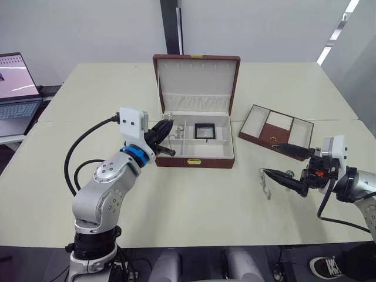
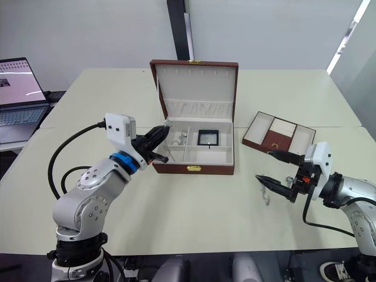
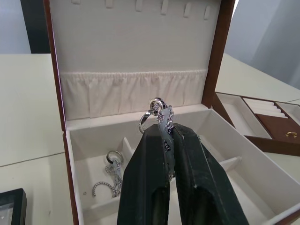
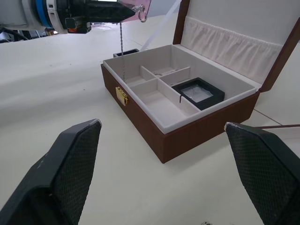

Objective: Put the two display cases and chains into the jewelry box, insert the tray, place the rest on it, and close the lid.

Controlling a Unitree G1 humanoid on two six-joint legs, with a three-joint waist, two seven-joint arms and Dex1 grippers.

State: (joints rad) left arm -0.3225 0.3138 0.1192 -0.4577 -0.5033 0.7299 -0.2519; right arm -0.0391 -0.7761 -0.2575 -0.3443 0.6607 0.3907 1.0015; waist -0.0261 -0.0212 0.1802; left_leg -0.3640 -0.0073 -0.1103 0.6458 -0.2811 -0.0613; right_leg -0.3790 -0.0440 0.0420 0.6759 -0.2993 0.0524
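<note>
Chain (image 4: 123, 51) dangles over the open jewelry box (image 1: 197, 160), pinched by left gripper (image 1: 168, 135); right gripper (image 1: 281, 161) gapes empty

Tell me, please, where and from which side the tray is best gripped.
Probably by the small gold handle in the brown middle section of the tray, coming from straight above. The tray lies flat and open side up with low walls, so the handle looks the easiest part for jaws to close on.

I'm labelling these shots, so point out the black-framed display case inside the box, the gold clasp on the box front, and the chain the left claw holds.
Black-framed square display case (image 4: 197, 93): right wrist view, clear window.
Small gold clasp (image 4: 122, 95): right wrist view, its middle.
Thin silvery chain (image 3: 161, 110): left wrist view, links above left claw (image 3: 169, 140).
</note>
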